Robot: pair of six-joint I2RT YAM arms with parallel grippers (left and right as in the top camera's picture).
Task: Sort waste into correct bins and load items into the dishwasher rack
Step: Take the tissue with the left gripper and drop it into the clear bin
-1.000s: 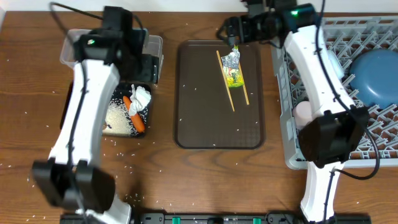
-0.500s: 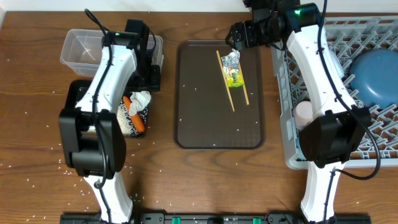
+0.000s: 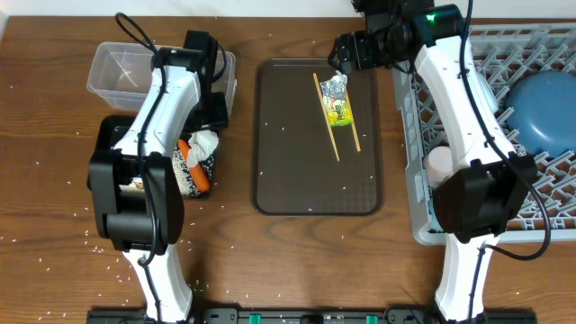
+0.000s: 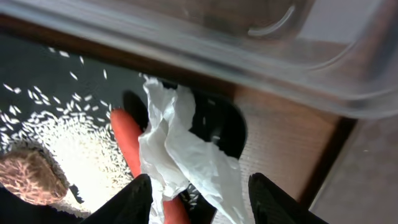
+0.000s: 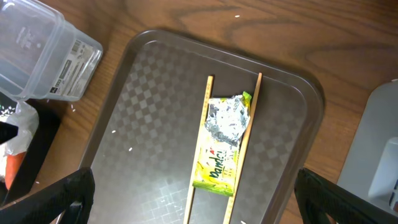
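Observation:
On the black tray [image 3: 108, 135] lie a crumpled white tissue [image 4: 186, 149], an orange carrot [image 4: 127, 140], loose rice [image 4: 59, 121] and a brown lump [image 4: 31, 177]. My left gripper [image 4: 202, 190] hangs open just over the tissue [image 3: 203, 142], a finger on either side and the right one clear of it. The clear tub [image 3: 106, 72] stands behind it. My right gripper [image 3: 342, 56] hovers open over the brown tray's far end. Below it, the yellow-green wrapper [image 5: 225, 146] lies between two chopsticks [image 5: 200, 143]. The grey rack [image 3: 407, 108] holds a blue bowl [image 3: 544, 108] and a pink cup [image 3: 438, 163].
The brown serving tray [image 3: 288, 171] lies in the middle of the table, between the black tray and the rack. Rice grains are scattered over the wooden table [image 3: 54, 225], mostly at the left and front. The carrot [image 3: 196, 167] lies just under the tissue.
My left arm has swung its elbow and folded back over the black tray, and its jaws have narrowed around the tissue. The right gripper has barely shifted.

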